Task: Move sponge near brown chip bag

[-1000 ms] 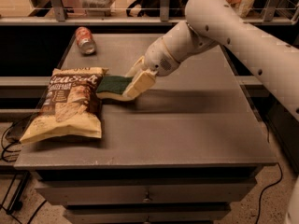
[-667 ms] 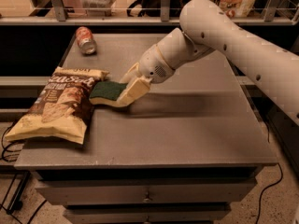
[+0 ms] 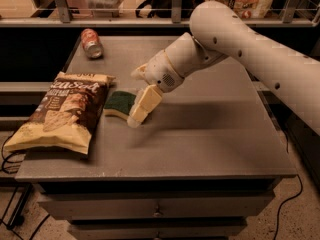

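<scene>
Lying on the table (image 3: 210, 144) were one bag (image 3: 62, 111), one can (image 3: 91, 43) behind it, and one sponge (image 3: 118, 104) flat just right of the bag. The single gripper (image 3: 136, 100) sat at the sponge's right end, touching it. It was open and did not clasp the sponge.

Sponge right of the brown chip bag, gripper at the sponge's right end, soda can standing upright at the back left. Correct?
No: the soda can lies on its side, per the camera view. The sponge, brown chip bag and gripper are as stated.
</scene>
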### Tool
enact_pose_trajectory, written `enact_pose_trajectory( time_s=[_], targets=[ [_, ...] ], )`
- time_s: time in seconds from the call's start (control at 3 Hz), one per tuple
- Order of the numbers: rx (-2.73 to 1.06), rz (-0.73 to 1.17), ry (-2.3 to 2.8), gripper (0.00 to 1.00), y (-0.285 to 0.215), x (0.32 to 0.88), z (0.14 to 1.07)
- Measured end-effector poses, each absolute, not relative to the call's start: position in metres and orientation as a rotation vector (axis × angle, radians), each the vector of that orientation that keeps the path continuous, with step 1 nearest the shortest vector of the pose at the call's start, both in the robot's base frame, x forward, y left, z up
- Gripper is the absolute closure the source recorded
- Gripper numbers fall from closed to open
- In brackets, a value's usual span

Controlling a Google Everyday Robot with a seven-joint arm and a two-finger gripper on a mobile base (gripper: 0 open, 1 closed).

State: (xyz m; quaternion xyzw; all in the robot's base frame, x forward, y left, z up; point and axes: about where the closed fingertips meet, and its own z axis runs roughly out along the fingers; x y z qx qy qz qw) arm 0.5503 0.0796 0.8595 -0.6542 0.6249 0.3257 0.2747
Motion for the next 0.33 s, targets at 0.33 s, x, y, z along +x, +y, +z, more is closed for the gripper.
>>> enact_pose_trajectory(
  time_s=[0.33],
  targets=[
    [-1.759,0.876,1.68,0.0,0.0797,0.5503,0.8595]
  ],
)
